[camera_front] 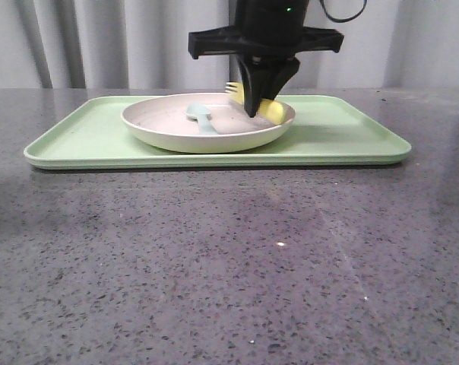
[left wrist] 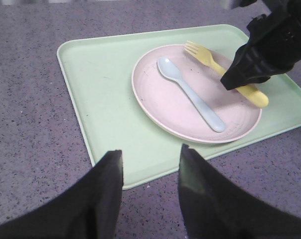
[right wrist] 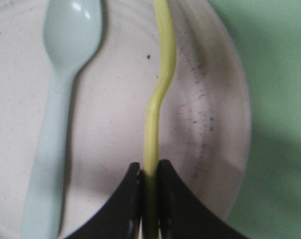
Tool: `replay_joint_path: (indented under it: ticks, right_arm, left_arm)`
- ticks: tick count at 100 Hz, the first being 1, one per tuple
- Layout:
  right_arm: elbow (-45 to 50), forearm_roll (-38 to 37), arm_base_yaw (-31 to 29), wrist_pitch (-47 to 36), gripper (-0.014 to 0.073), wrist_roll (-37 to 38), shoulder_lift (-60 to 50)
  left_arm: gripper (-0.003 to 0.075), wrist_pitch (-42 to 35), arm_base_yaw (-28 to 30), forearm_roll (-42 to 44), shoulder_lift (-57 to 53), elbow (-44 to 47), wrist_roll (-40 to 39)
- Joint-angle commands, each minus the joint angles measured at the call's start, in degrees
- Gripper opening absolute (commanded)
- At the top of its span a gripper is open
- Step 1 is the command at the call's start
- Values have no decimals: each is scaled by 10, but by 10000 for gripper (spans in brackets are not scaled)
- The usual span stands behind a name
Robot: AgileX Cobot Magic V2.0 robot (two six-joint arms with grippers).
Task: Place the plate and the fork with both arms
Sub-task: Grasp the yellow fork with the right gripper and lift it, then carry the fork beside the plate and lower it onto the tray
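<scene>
Your right claw (camera_front: 254, 106) pinches the yellow fork (left wrist: 225, 73) by its handle, at the centre top of the front view, so the fork can come off without disturbing the blue spoon (left wrist: 190, 93) beside it. Fork and spoon lie in the pink plate (camera_front: 161, 128), which sits on the green tray (camera_front: 85, 137). Your left claw (left wrist: 150, 172) hangs spread and empty near the tray's edge, probably waiting for the plate.
</scene>
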Motion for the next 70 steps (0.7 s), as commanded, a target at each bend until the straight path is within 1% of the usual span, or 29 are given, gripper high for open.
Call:
replay_joint_path:
  ticks: [1,44,61,70]
  right_arm:
    - [-22,-16,-14,10,-68,-1,-52]
    - [-19,-17,-89,103,-68,-1,-80]
    - [-12,-17,-100,98,-68,-1,-79]
    - [8,-16,-100,85,-68,-1,-78]
  left_arm:
    - [273,-44,-4,-14,-7,-16,-7]
    - [273,-52,-4,-14,-7,-16,-7]
    - [273,-52,-4,-14,-7,-16,-7]
    - [273,-52,-4,-14,-7,-16,-7]
